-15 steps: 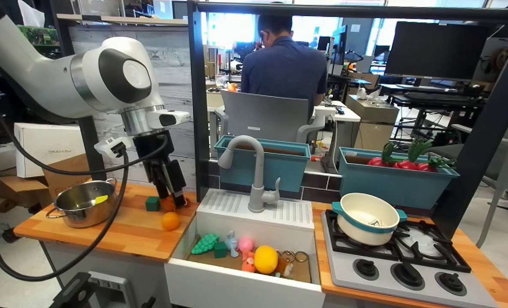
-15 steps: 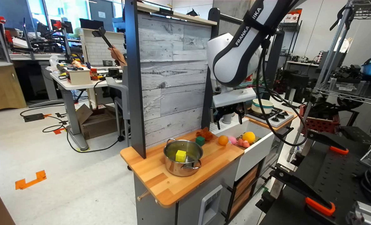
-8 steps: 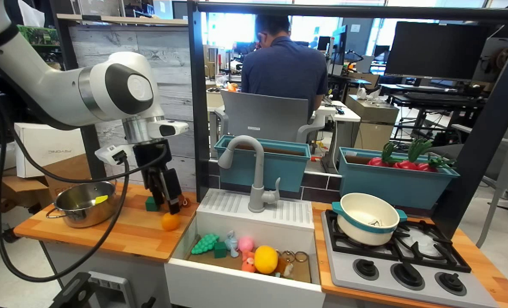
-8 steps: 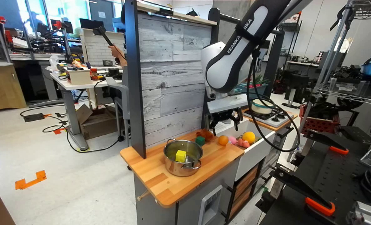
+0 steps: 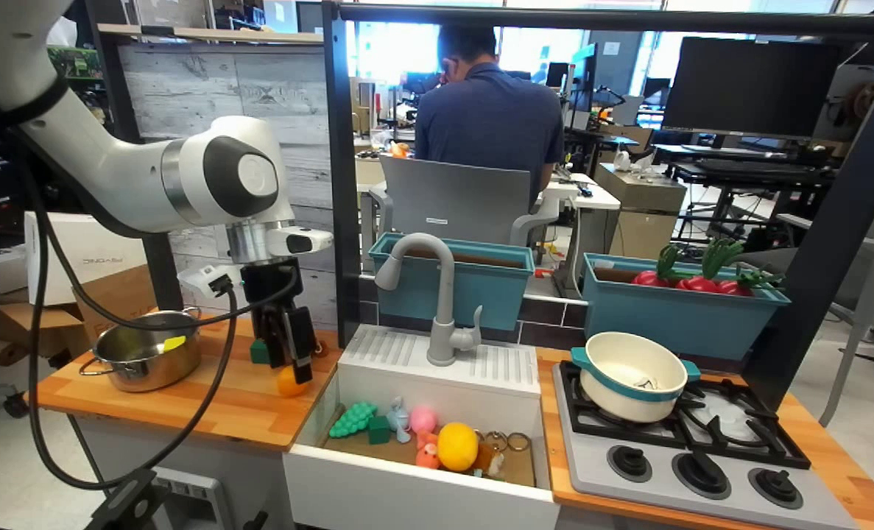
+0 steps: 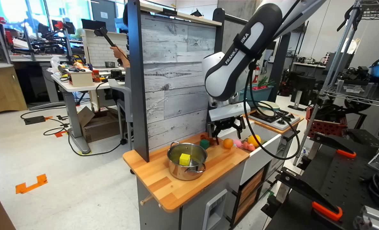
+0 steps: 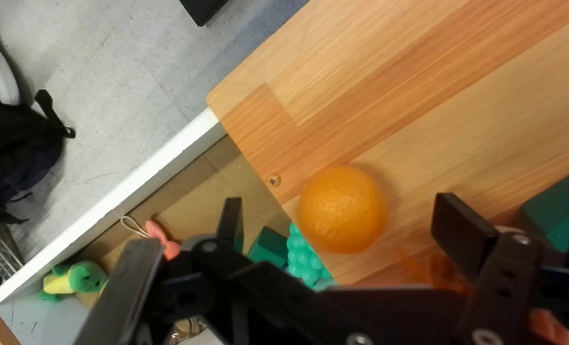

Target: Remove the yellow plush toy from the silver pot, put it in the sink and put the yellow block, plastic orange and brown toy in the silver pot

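My gripper [image 7: 340,203] is open and empty in the wrist view, its fingers apart on either side of the plastic orange [image 7: 342,209]. In an exterior view the fingertips [image 5: 290,372] are just above and partly in front of the orange [image 5: 289,386] on the wooden counter. The brown toy [image 6: 205,136] lies behind the orange, partly hidden by a finger; it is blurred in the wrist view [image 7: 449,273]. The yellow block [image 6: 185,159] is inside the silver pot [image 6: 182,171] on the counter. The yellow plush toy [image 5: 457,447] lies in the white sink [image 5: 407,486] among other toys.
A green cube [image 5: 259,352] sits on the counter by the brown toy. A grey faucet [image 5: 445,309] rises behind the sink, and a dark post [image 5: 342,184] stands at the counter's back. A white-and-teal pot [image 5: 632,368] is on the stove [image 5: 672,486].
The arm has moved down and forward, bringing the open gripper from over the brown toy to the orange. The pot, block and toys have not moved.
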`<state>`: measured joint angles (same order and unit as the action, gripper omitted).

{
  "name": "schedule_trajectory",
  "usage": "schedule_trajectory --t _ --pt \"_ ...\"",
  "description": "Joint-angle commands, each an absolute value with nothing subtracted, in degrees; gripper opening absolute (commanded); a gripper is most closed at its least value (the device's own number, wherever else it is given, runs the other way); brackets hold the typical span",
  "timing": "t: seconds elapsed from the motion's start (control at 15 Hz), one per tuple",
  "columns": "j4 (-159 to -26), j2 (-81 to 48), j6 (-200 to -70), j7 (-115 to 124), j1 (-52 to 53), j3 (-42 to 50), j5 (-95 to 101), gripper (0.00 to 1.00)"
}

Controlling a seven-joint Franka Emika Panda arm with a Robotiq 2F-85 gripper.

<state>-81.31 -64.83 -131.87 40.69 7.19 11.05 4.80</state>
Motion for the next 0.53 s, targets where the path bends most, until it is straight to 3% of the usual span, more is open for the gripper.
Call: schedule_trajectory --t 0.0,0.13,0.2,0.27,0.47 --pt "-76.2 -68.3 -129.0 40.0 7.1 11.2 4.3 1.0" --pt "-74.8 -69.4 -128.7 40.4 7.3 11.5 4.4 1.0" --pt "-74.3 -69.9 -128.6 40.1 7.2 11.4 4.4 0.75" --pt "-73.9 -70.2 -128.6 40.1 7.2 11.5 4.5 0.74" --pt "-73.2 -70.0 -128.5 40.3 7.4 11.4 4.4 0.49"
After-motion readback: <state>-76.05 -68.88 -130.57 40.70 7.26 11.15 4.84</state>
